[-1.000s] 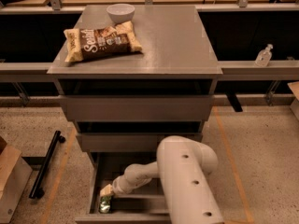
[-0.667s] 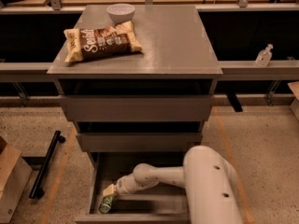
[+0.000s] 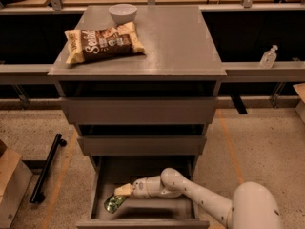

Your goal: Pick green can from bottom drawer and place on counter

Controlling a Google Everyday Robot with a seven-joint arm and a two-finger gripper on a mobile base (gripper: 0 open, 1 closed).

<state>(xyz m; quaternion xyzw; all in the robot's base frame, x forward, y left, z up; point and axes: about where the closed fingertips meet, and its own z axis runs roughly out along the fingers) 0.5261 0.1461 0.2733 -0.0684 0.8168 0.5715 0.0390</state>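
Note:
The green can (image 3: 113, 203) hangs tilted from my gripper over the front left corner of the open bottom drawer (image 3: 147, 173). My gripper (image 3: 122, 191) reaches into the drawer from the right and holds the can by its upper end. My white arm (image 3: 209, 204) comes in from the lower right. The grey-brown counter (image 3: 171, 37) is the cabinet's top, above the two closed drawers.
A brown-and-cream snack bag (image 3: 102, 42) and a white bowl (image 3: 122, 12) sit on the counter's left and back. A clear bottle (image 3: 268, 57) stands on the right ledge. A black bar (image 3: 46, 168) and a cardboard box (image 3: 9, 185) lie on the floor at the left.
My arm's bulky upper part has moved right and lower in view. The gripper holds the can, which hangs slightly further right and up over the drawer.

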